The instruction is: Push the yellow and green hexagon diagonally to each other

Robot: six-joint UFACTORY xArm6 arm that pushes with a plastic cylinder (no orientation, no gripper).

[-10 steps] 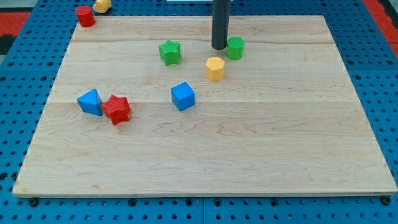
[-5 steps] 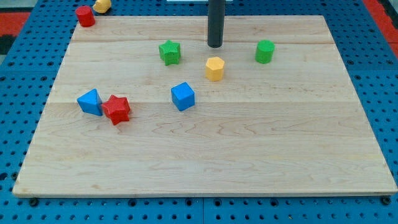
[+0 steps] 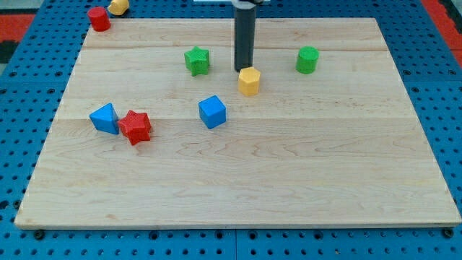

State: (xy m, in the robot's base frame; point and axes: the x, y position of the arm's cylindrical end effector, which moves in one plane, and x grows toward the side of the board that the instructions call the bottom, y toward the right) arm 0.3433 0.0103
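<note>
The yellow hexagon (image 3: 249, 81) sits on the wooden board (image 3: 289, 159), a little above the middle. The green hexagon (image 3: 307, 60) stands to its upper right, well apart from it. My tip (image 3: 243, 69) is at the yellow hexagon's upper-left edge, touching or nearly touching it. The rod rises straight up from there to the view's top.
A green star (image 3: 196, 61) lies left of the rod. A blue cube (image 3: 212, 112) is below and left of the yellow hexagon. A blue block (image 3: 105, 118) and a red star (image 3: 135, 126) touch at the left. A red cylinder (image 3: 99, 18) and a yellow block (image 3: 118, 6) sit at the top-left corner.
The green hexagon slid right, away from the rod, then stayed put. My tip has moved down and slightly left, from beside the green hexagon to the yellow hexagon's upper edge.
</note>
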